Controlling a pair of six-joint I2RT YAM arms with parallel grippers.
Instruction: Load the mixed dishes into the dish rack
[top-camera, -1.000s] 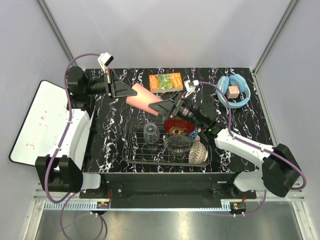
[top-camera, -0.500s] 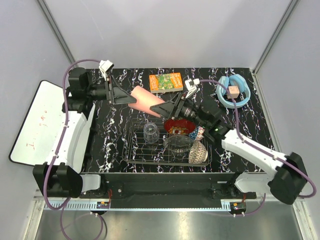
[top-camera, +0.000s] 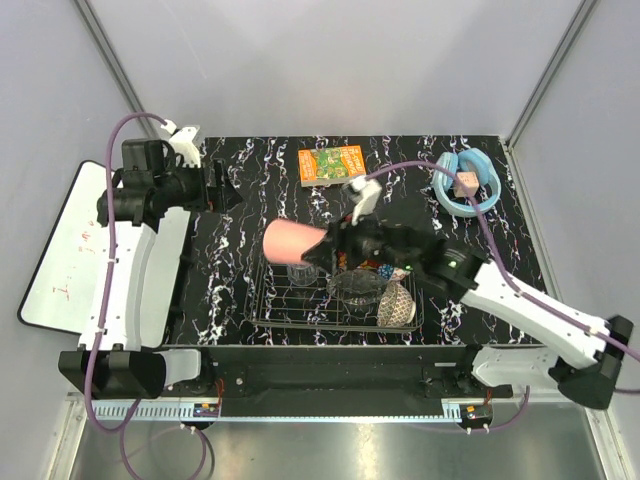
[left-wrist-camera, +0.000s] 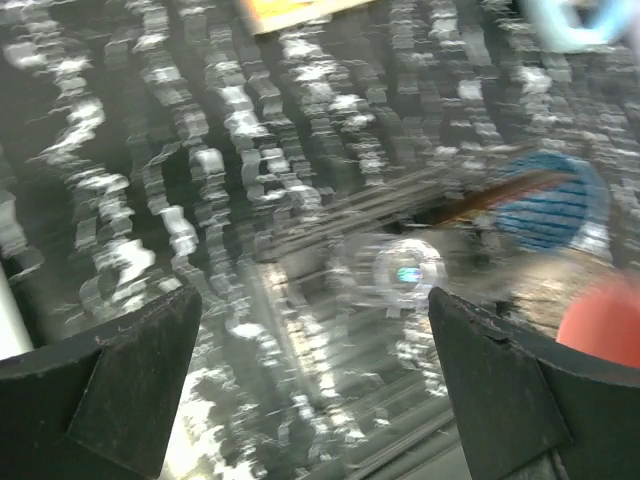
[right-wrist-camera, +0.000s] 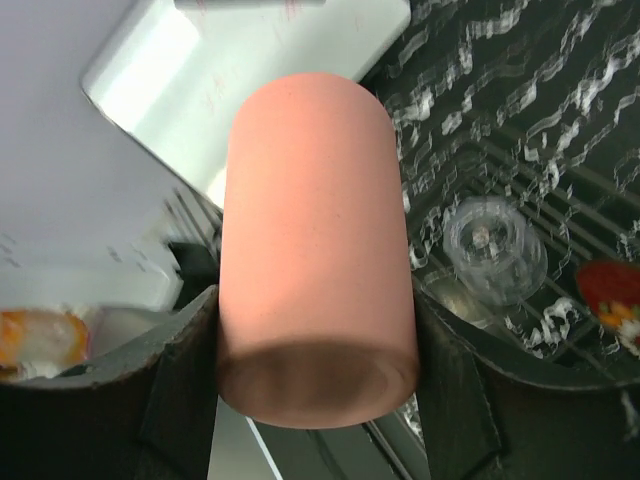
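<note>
**Sideways above the rack: pink cup pinched in the right claw**

The right claw is clamped on the salmon-pink cup. The cup lies on its side in the air, with its free end pointing left, away from the claw. From the right wrist, one dark finger presses each flank of the cup's near end, and the rest of the cup sticks out beyond the fingertips.

The cup hangs over the far-left part of the dish rack, clear of the wires. A clear glass tumbler stands on the rack almost directly below it, partly hidden by the cup in the top view. To the tumbler's right, a clear glass bowl and a beige patterned bowl sit in the rack. A glossy red bowl shows at the edge of the right wrist view.

The left claw is spread wide with nothing between its fingers. It is over the far-left part of the surface, well apart from the cup. Its wrist view is blurred.

An orange-green box and light-blue headphones lie along the far edge.
</note>
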